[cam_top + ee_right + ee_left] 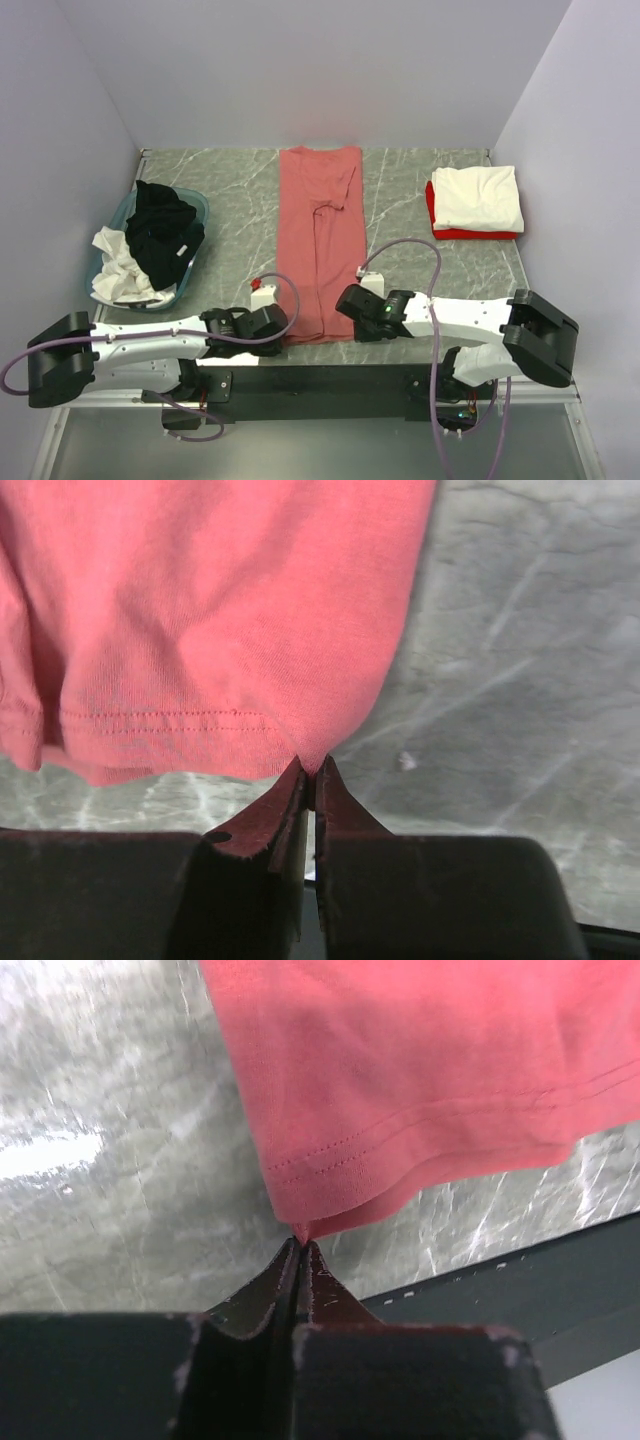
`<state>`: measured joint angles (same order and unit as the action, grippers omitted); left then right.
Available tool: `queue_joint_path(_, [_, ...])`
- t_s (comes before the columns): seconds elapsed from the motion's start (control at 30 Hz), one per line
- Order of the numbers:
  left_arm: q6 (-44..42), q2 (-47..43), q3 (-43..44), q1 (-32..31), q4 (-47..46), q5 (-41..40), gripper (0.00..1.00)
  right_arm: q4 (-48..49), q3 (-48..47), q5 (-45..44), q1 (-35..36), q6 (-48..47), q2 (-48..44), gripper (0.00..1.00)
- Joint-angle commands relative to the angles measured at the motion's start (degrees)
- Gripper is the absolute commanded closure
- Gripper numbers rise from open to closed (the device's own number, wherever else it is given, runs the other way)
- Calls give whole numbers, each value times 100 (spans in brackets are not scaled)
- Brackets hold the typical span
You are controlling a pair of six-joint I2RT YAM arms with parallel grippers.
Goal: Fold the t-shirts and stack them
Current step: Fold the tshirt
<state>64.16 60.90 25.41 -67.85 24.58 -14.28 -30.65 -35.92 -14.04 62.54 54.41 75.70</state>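
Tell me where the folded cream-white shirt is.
In the top view the cream-white shirt lies at the far right of the table, stacked on a red shirt, right of the salmon-pink shirt.

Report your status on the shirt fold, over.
Both shut: left gripper and right gripper each pinch a near hem corner of the salmon-pink shirt. Shirt flat, folded into a long strip. Nothing lying on it.

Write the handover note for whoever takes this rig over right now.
Left gripper: jaws shut on the near left hem corner of the salmon-pink shirt.
Right gripper: jaws shut on its near right corner.
The shirt lies mid-table, folded into a long strip.
Done: cream-white shirt folded on the red shirt, far right.
To do: fold the strip crosswise and stack it; black shirt and white shirt wait crumpled in the teal basin, left.
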Motion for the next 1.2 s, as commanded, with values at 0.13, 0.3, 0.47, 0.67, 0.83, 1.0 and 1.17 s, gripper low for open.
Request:
queue_joint_path(0.13, [394,-367,271,-123,758,-223,66,-503,182,-353,-58,78,-284,99])
queue_joint_path(0.3, [632,-702,333,-123,1181,-426,45,-450,191,-318,-58,52,-267,99])
queue_joint_path(0.47, [870,-765,263,-123,848,-610,41,-354,191,-231,-58,17,-187,99])
queue_joint_path(0.67, [1098,-150,447,-96,970,-953,41,-275,208,-204,-67,-10,-214,99])
queue_joint_path(0.83, [1019,-17,421,-35,715,-980,42,-213,226,-143,-67,-10,-187,99])
queue_joint_path(1.0, [906,44,342,53,505,-919,42,-116,270,-99,-58,-27,-152,99])
queue_joint_path(1.17, [852,211,236,97,258,-760,43,-90,279,-81,-67,-19,-126,99])
